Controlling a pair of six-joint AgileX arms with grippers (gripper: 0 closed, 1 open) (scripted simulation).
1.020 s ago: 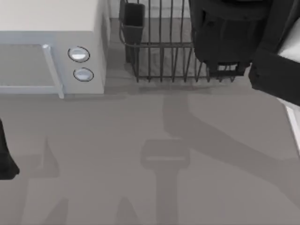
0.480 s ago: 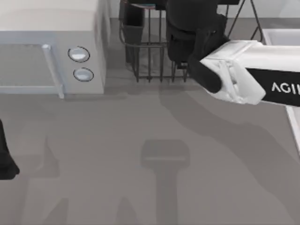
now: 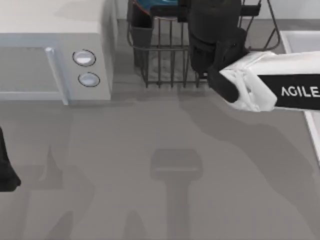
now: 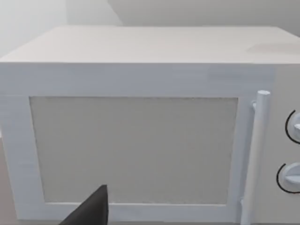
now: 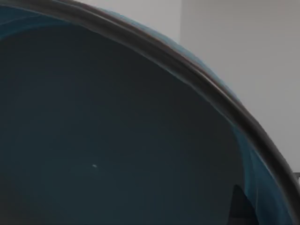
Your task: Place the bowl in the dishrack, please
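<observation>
grey counter [image 3: 150, 150] spreads out below us, with a white microwave [image 3: 55, 50] at the back left and the dishrack [image 3: 165, 60] just beside it.

our right arm reaches over the rack. we cannot tell how wide its end effector is, because the arm hides it. the bowl [image 3: 150, 6] peeks out as a blue sliver at the back of the rack, near the black cup [image 3: 141, 22]. in the right wrist view the bowl [image 5: 117, 140] is very close, so we think we are holding it, but we cannot be sure.

we think the bowl is light, hard and a bit slippery. the rim looks like the best place to hold it.

the prongs and the cup could get in the way. our left arm [image 3: 6, 165] rests at the left edge, facing the microwave [image 4: 140, 117].
</observation>
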